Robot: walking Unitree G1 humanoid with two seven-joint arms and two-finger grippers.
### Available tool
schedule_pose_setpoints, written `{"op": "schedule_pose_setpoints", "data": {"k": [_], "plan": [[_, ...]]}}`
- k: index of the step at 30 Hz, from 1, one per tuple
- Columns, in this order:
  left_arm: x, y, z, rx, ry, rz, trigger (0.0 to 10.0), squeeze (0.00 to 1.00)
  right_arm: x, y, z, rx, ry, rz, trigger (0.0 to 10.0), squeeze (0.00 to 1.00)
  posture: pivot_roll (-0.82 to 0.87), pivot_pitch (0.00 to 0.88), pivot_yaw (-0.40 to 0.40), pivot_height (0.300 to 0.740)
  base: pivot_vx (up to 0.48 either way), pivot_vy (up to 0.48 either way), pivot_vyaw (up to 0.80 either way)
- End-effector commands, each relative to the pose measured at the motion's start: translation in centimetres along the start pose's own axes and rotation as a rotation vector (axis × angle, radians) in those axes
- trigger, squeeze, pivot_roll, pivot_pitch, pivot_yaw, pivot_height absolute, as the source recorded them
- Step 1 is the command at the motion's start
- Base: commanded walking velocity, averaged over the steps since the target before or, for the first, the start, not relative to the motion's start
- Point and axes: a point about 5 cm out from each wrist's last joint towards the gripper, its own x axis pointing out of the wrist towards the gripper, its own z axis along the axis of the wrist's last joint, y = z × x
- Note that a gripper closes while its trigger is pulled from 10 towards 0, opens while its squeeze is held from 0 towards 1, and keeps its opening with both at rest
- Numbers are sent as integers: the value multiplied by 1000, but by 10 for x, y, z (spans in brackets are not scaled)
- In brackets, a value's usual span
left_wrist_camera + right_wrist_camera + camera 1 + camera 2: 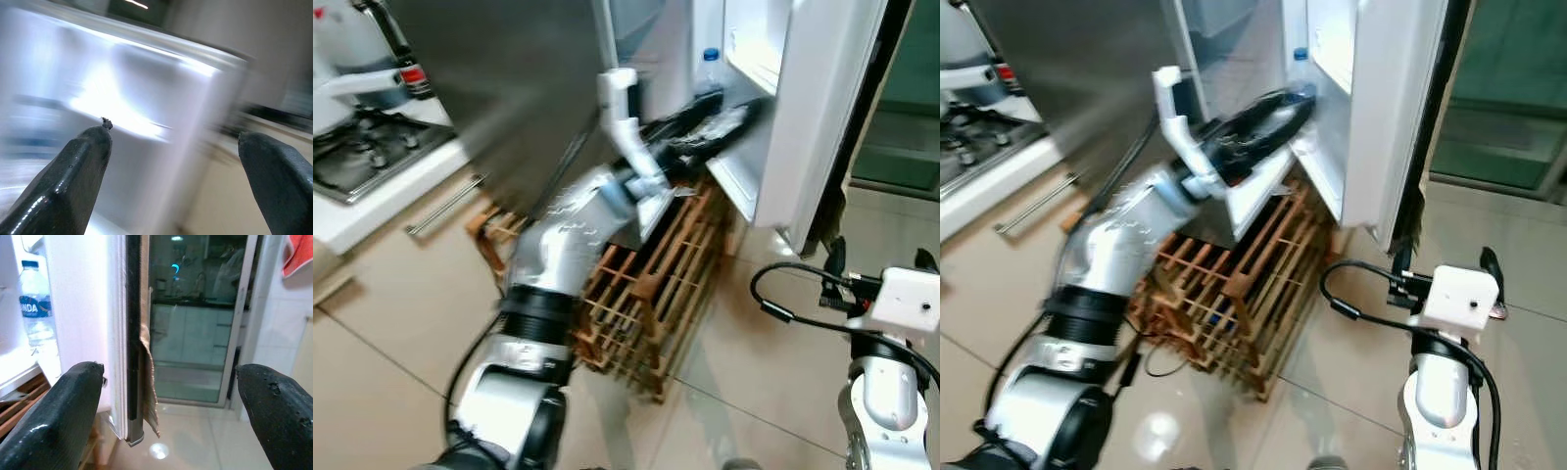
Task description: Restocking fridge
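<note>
One water bottle (36, 303) in fridge door (822, 117), two claws open, one wooden crate (646, 284)

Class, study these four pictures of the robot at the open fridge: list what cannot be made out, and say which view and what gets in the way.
- Left gripper: the left wrist view is motion-blurred, so the pale surface ahead is unreadable.
- Wooden crate contents: hidden by slats and the left arm, eye views.
- Water bottle: its label is cut short by the bottle's curve, right wrist view.
- Fridge shelves: cut off by the top edge, eye views.
</note>
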Motion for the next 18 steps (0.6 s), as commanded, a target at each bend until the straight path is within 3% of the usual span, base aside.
{"op": "schedule_pose_setpoints", "data": {"k": [1,4,7,11,18], "plan": [[-30,32,18,72,-77,254,10000,0,7,4,-2,21,11,25,10000,0,-110,0,116,732,0,0,0],[-53,46,15,93,-63,396,10000,0,13,7,-1,22,11,46,10000,0,-98,0,102,732,0,-155,267],[-71,49,-5,135,10,532,10000,0,25,13,-1,23,11,77,10000,0,-86,0,92,732,0,-456,790],[-73,48,-30,195,97,639,10000,0,38,23,1,66,3,99,10000,0,-95,0,100,732,0,-444,778],[-71,55,-36,238,146,748,10000,0,46,28,4,90,-6,103,10000,0,-114,0,115,732,152,-406,741]]}}
